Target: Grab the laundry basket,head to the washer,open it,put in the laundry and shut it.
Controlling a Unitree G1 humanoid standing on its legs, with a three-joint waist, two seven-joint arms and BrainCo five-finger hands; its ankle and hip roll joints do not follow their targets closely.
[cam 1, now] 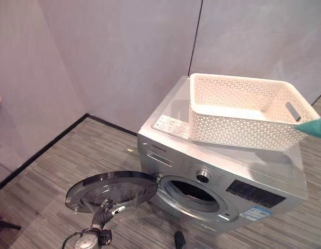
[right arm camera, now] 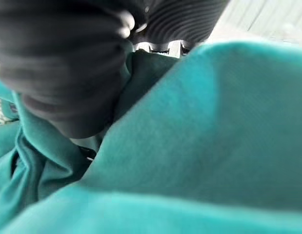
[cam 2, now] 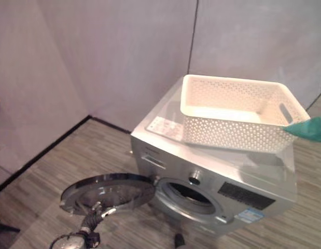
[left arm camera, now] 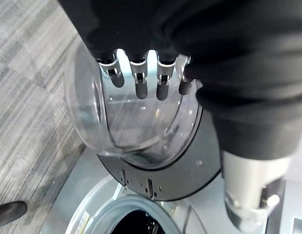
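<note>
Left hand (left arm camera: 141, 80), fingers straight, rests on open washer door (left arm camera: 136, 131).

Basket (cam 1: 248, 111) atop open-doored washer (cam 1: 217, 176)

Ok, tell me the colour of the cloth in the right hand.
Teal green cloth, clearest in the right wrist view.

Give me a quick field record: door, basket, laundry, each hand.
washer door: swung fully open, drum opening exposed
basket: on top of the washer, looks empty
laundry: teal cloth, outside the drum, at the basket's right corner
left hand: fingers straight, at the door's glass bowl
right hand: wrapped in the cloth, fingers hidden
</note>
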